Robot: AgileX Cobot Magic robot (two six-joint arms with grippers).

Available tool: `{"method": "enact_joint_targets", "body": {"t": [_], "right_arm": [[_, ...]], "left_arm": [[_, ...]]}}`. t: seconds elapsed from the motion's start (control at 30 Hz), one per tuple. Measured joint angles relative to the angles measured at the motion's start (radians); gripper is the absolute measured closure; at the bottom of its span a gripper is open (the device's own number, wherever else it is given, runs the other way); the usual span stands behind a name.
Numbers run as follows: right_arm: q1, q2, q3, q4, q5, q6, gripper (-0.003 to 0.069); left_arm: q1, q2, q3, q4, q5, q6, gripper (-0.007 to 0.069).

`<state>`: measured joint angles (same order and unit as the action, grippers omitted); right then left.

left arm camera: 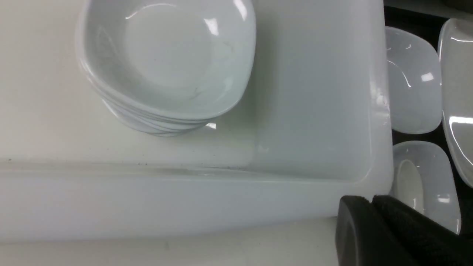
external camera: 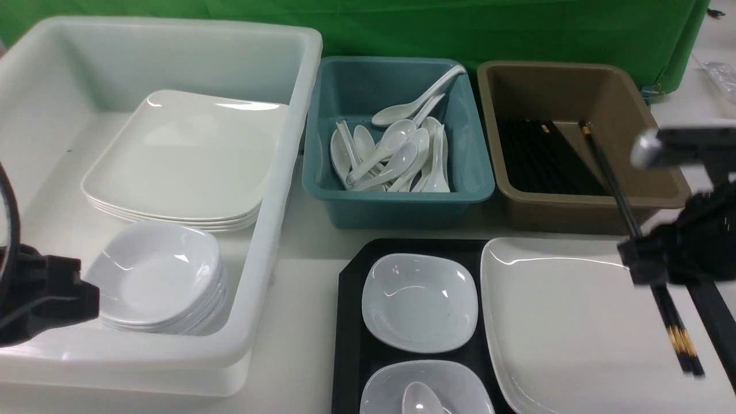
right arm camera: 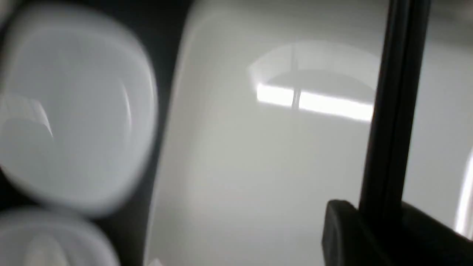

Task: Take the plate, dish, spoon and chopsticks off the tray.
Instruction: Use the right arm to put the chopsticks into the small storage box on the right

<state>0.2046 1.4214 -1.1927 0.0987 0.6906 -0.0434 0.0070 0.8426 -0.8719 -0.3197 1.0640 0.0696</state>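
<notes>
Test lab w/ green backdrop (external camera: 402, 29)

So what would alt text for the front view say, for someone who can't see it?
The right gripper holds black chopsticks tilted above a large white plate on a black tray, near a brown tub of chopsticks. The tray also carries an empty small dish and a second dish holding a spoon.

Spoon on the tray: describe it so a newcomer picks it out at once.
Find the large black plastic rectangular tray in front of the teal plastic tub. The nearer small deep white dish on it holds the small glossy white soup spoon. It is the only spoon lying alone; all others are piled in the teal tub.
</notes>
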Motion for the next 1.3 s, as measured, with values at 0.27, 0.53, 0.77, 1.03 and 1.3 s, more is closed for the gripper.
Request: {"method": "enact_joint_targets", "body": {"t": [0.27, 0.53, 0.77, 1.03, 1.3], "right_arm": [[-0.062, 0.436, -0.524, -0.008, -0.102, -0.006, 0.0515], [-0.062, 0.641, -0.628, -0.012, -0.167, 0.006, 0.0407], [-0.062, 0.624, -0.630, -0.016, -0.020, 0.004, 0.0214], [-0.062, 0.434, -0.632, -0.020, 0.316, -0.070, 0.0540], [-0.062, 0.228, -0.617, -0.023, 0.440, -0.068, 0.0609]], "left_arm": [[-0.189, 0.000, 0.000, 0.011, -0.004, 0.001, 0.0607], [-0.310, 0.019, 0.000, 0.038, -0.001, -0.053, 0.0624], [-0.418, 0.115, 0.000, 0.071, 0.002, -0.104, 0.0624], [-0.617, 0.252, -0.001, 0.130, -0.083, -0.223, 0.0624], [-0.866, 0.471, -0.090, 0.201, -0.116, -0.409, 0.0624]]}}
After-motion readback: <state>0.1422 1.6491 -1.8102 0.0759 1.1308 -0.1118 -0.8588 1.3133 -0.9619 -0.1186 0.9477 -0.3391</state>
